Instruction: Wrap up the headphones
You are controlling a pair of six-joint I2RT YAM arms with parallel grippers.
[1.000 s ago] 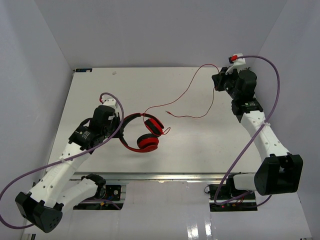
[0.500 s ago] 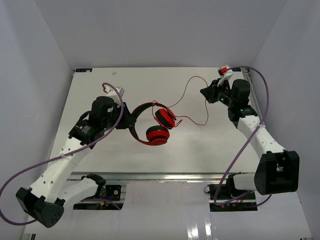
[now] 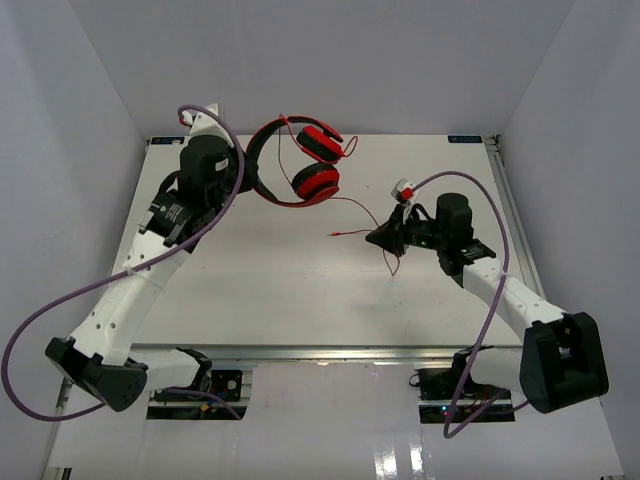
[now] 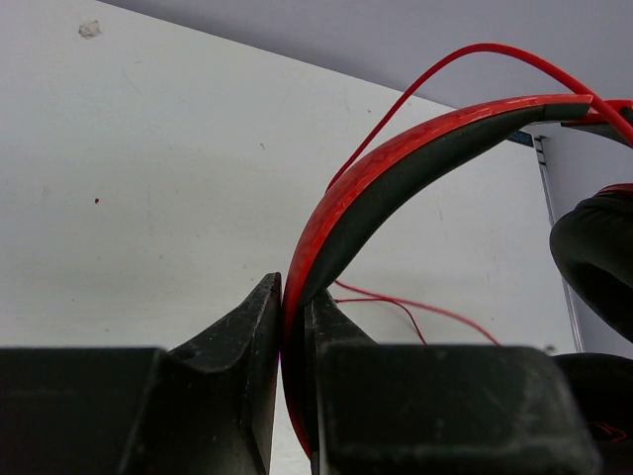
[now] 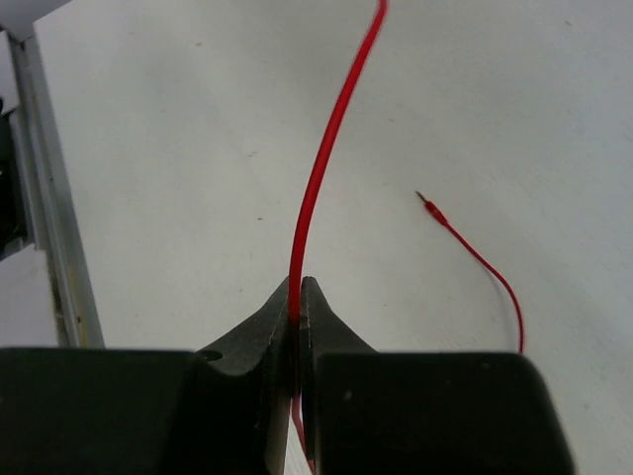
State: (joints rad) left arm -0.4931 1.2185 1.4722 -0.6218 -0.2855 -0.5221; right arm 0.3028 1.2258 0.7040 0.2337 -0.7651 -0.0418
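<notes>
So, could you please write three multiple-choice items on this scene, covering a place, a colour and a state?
1. Where do the left fingers grip the headphones?
A. an ear cup
B. the headband
C. the plug

2. What colour is the thin cord?
A. red
B. purple
C. black

3. What state are the right fingers in?
A. wide open
B. shut on the cord
C. shut on nothing

Answers: 1 B, the left wrist view shows the band pinched between the fingers. 2 A, it is red in every view. 3 B, the right wrist view shows the cord running between the closed tips.
</notes>
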